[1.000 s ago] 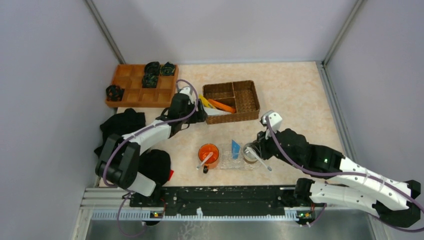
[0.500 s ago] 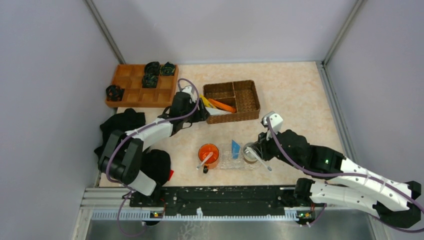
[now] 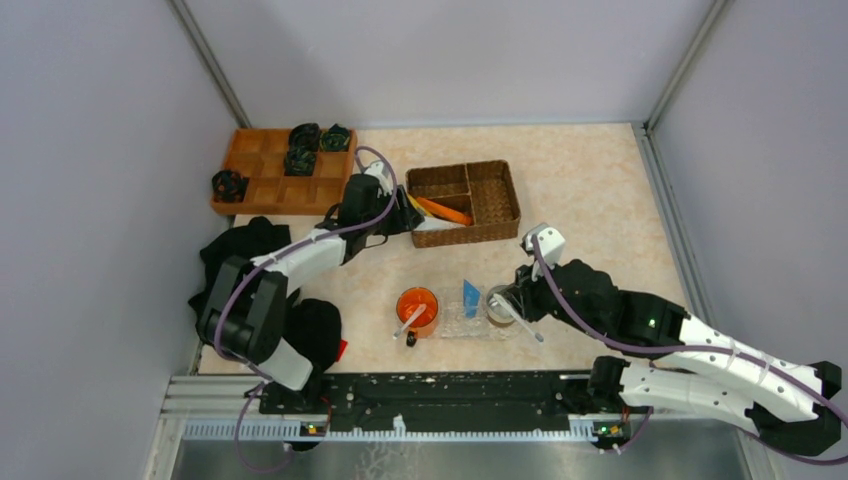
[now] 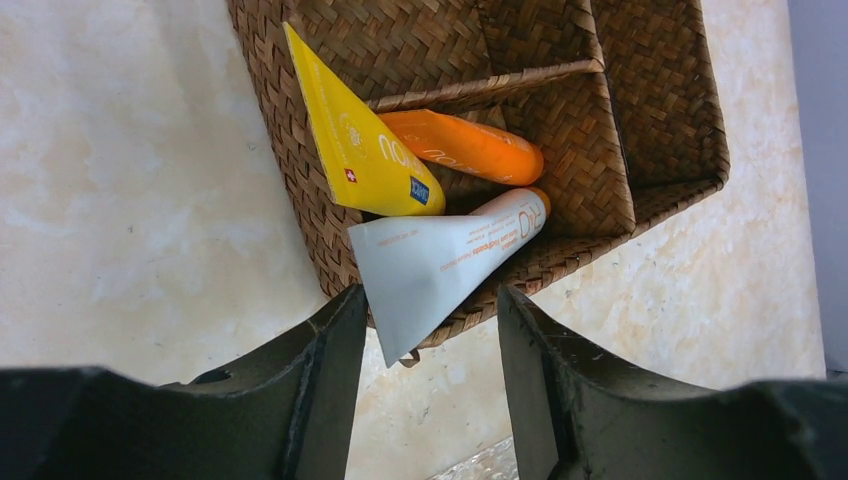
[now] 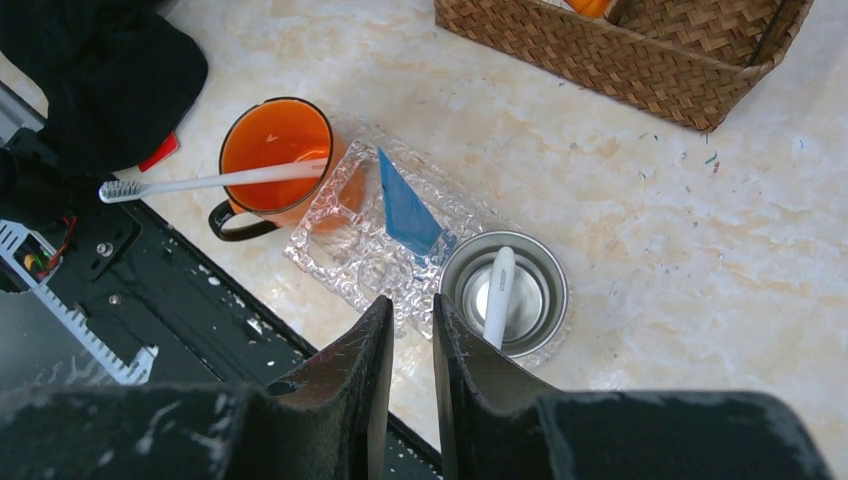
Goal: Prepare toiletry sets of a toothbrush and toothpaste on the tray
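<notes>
The left gripper (image 4: 428, 305), jaws spread astride a white toothpaste tube (image 4: 440, 260) overhanging the wicker basket (image 4: 300, 210) rim, risked dragging the adjacent yellow tube (image 4: 360, 140) along if it closed off-centre.

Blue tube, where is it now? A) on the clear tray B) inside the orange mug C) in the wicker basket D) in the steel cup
A: the blue tube sits on the clear tray, between the orange mug and the steel cup.
</notes>
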Robot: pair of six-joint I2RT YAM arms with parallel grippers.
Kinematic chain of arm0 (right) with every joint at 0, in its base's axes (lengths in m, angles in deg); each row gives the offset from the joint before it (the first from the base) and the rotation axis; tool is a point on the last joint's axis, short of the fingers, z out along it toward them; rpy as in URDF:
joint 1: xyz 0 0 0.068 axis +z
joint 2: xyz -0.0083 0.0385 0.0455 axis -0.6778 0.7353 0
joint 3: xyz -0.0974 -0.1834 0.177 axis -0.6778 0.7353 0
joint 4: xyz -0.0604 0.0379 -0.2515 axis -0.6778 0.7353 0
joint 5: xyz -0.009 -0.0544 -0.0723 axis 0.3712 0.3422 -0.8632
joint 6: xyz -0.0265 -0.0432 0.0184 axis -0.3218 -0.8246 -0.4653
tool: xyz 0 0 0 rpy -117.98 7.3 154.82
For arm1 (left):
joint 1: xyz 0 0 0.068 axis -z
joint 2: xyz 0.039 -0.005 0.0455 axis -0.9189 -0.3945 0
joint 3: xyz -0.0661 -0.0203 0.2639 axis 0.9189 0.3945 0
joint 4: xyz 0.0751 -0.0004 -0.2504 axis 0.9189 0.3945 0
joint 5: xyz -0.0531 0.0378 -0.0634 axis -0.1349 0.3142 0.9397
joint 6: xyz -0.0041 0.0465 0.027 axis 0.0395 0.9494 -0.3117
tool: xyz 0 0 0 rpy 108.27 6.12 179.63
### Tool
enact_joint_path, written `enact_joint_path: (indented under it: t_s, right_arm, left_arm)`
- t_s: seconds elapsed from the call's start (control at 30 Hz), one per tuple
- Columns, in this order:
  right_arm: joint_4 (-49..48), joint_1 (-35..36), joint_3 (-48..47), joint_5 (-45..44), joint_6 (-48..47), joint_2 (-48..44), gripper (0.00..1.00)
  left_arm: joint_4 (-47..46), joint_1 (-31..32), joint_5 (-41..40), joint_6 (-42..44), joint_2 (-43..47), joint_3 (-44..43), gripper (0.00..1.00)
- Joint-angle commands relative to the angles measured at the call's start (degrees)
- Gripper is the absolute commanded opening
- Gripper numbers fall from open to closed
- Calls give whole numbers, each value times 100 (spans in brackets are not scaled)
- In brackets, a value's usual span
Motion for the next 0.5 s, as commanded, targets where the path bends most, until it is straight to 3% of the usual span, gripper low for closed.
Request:
enact_joint_path:
  t_s: [0.0, 0.47]
  right_arm:
    - [-127, 55, 48, 25, 30, -7, 21]
    - [-140, 55, 74, 16, 21, -9, 21]
  left_arm:
    - [-176, -36, 206, -98, -148, -136, 56]
    - [-318, -36, 540, -207, -389, -280, 37]
